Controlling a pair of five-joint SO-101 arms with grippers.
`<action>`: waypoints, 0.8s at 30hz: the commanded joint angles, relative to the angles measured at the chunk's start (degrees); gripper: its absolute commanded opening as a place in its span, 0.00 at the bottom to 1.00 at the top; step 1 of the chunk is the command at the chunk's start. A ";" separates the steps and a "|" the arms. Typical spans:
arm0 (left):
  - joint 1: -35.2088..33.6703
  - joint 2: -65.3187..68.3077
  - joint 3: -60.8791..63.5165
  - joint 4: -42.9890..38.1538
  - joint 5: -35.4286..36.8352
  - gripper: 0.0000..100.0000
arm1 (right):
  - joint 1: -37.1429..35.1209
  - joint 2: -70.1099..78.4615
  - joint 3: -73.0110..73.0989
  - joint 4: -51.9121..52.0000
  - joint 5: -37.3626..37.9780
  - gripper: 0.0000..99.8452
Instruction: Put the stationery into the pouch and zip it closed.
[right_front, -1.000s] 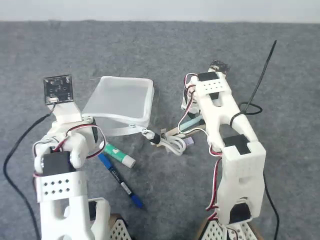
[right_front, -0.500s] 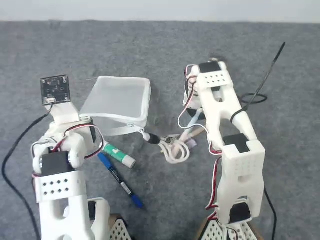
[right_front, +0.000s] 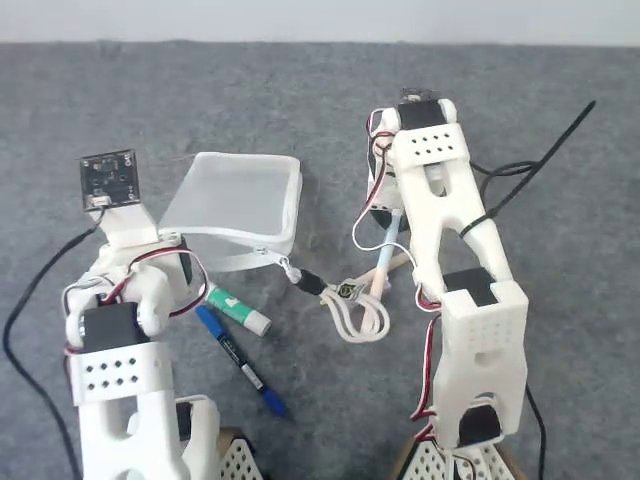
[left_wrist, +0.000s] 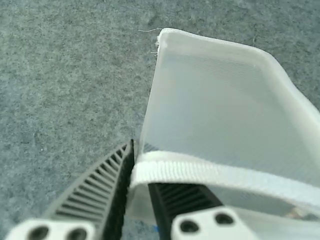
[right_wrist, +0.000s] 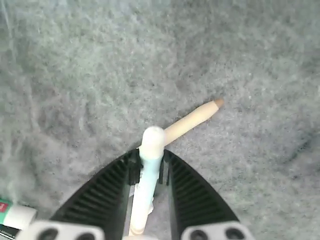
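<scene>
Left gripper (left_wrist: 135, 160) pinches zip edge of pouch (right_front: 235, 200). Right gripper (right_wrist: 149, 156) clamped on pale blue pen (right_front: 383, 265), long axis in line with gripper. We judge pouch mouth lies near, to its left. Cream pencil (right_wrist: 192, 120) crosses beneath pen; whether gripped, we cannot tell.

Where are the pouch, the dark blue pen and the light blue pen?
pouch (right_front: 240, 200), high view, middle of its translucent side.
dark blue pen (right_front: 240, 363), high view, middle of its barrel.
light blue pen (right_wrist: 147, 172), right wrist view, barrel just below its white end.
</scene>
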 joint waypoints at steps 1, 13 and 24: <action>0.09 0.26 -4.70 -0.62 5.54 0.02 | -0.57 -7.87 1.14 2.51 1.93 0.01; 0.09 0.26 -8.57 3.60 16.97 0.01 | -0.57 -12.26 4.57 2.33 3.16 0.01; 0.00 0.26 -12.09 8.35 16.70 0.01 | -0.57 -12.26 4.57 2.51 3.25 0.01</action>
